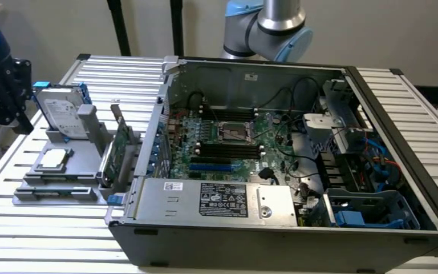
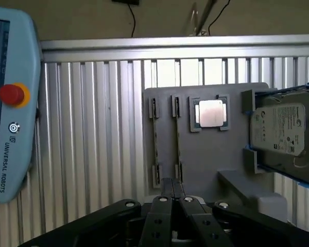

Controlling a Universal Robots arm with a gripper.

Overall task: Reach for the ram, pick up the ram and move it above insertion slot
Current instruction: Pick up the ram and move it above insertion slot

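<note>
Reach for long green ram stick is in hand: narrow, empty fingers (image 2: 162, 208) are held over grey slotted holder (image 2: 206, 154); opening and alignment are needed.

We find the work surface to be a table (image 1: 44, 234) of ribbed, silver-grey aluminium slats running side by side; in the wrist view the same slats (image 2: 92, 134) end at a smooth cross rail (image 2: 144, 45) along the table's edge. Behind the table, in the exterior view, we see a plain pale grey wall (image 1: 48, 25), with two black upright poles (image 1: 118, 25) standing in front of it. Beyond the rail in the wrist view lies a tan-brown surface (image 2: 77, 20); we cannot tell whether it is floor or wall. A thin black cable (image 2: 133, 23) crosses it. We note even, soft lighting, with mild sheen on the slats.
</note>
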